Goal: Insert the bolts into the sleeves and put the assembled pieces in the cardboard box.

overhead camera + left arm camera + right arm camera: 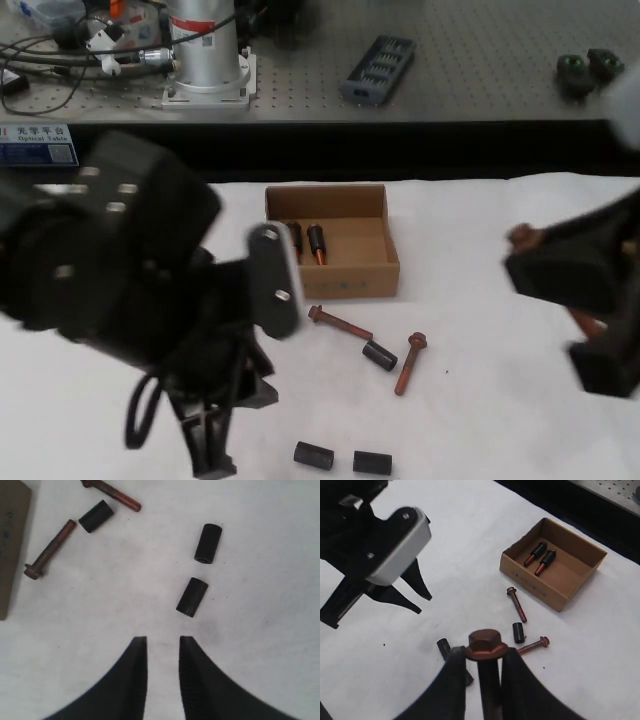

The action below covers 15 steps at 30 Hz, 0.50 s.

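The open cardboard box [345, 277] stands at mid-table with two assembled pieces [305, 241] inside. In front of it lie two loose copper bolts [340, 323] [410, 362] and a black sleeve [380, 355]. Two more sleeves [192, 596] [208, 543] lie nearer the front edge. My left gripper [163, 645] hovers open just short of the closer sleeve, nothing between its fingers. My right gripper [482, 655] is raised at the right side, shut on a third bolt [486, 645] whose hex head sticks out above the fingers.
White cloth covers the table [480, 420]. Behind it runs a perforated bench with a metal post base [207, 60], cables and a dark ribbed block [378, 66]. The left arm's bulky body [110, 250] looms over the left half of the cloth.
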{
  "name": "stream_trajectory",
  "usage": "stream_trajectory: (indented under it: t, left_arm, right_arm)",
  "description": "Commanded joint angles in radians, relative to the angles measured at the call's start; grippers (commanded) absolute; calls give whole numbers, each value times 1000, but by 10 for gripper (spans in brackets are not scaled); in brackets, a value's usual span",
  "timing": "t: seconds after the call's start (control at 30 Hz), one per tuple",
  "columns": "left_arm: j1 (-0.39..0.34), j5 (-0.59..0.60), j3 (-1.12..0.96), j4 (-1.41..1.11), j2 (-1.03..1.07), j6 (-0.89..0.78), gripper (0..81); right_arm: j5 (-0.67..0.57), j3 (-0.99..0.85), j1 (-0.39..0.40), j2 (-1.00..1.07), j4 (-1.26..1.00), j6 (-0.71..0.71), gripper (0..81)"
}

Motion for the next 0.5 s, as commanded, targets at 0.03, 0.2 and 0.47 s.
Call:
stream_trajectory:
  t: [0.03,0.2,0.47]
  left_arm:
    - [-23,-53,-41,23,71,45,117]
    - [-34,-75,-96,23,145,47,120]
    - [-70,-77,-114,13,203,125,265]
  right_arm:
    - [19,24,-6,-64,35,33,33]
    - [26,39,-6,-111,95,32,33]
    - [26,39,-6,-118,116,32,33]
